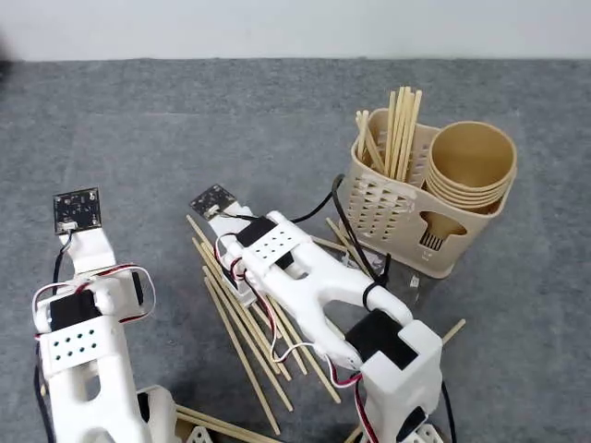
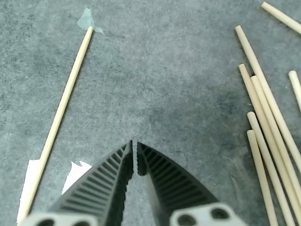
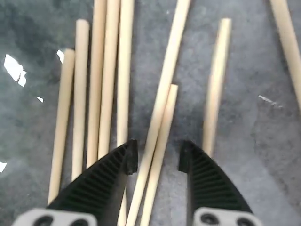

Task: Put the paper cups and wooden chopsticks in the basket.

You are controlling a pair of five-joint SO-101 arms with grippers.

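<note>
A beige basket stands at the back right, holding a stack of paper cups and several upright wooden chopsticks. Several loose chopsticks lie on the grey mat in the middle. My right gripper is open and low over this pile, with two chopsticks lying between its fingertips. My left gripper is shut on nothing above bare mat. A single chopstick lies to one side of it, and several more chopsticks lie to the other.
The right arm stretches over the pile and stands close to the basket's front. The left arm is at the front left. Two more chopsticks lie at the front edge. White scraps and a teal tape bit lie on the mat.
</note>
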